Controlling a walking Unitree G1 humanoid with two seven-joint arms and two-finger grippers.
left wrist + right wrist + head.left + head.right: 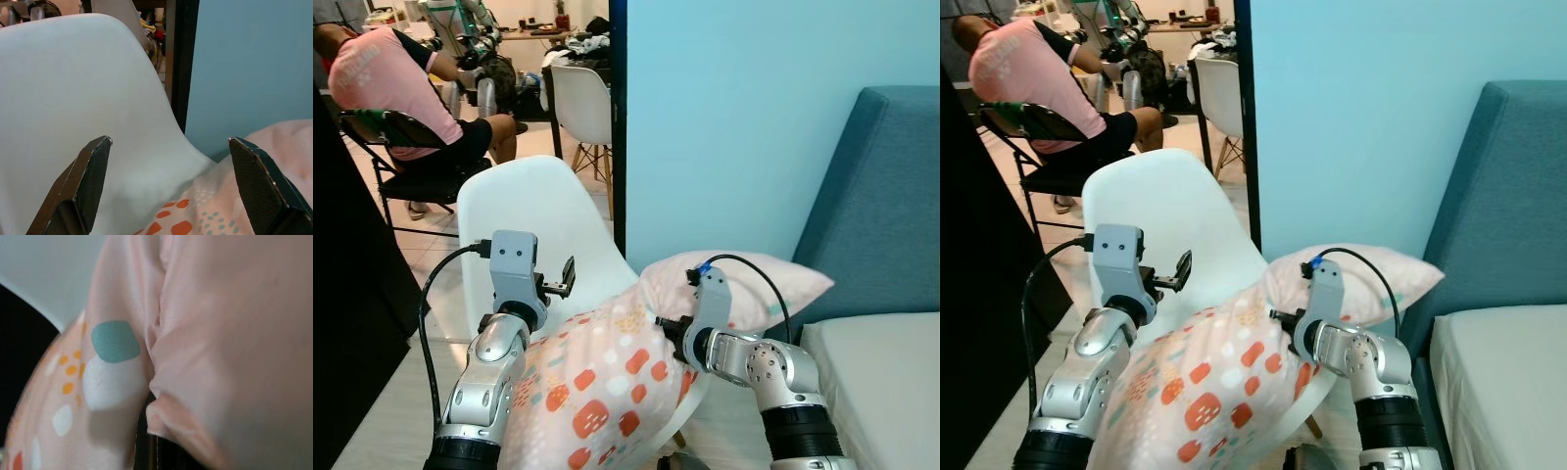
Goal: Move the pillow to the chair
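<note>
Left jaws stand spread and empty; the right jaws' state cannot be told, buried against fabric.

The left gripper (168, 147) hangs over the spotted pillow (597, 392), facing the white chair (524, 211) back; the right gripper (671, 328) presses into the pillow's side. The pillow lies slumped on the chair seat, one end towards the blue sofa (871, 206). Judged light, soft, yielding; best pinched at a corner or seam. A seated person (401, 88) is well beyond.
</note>
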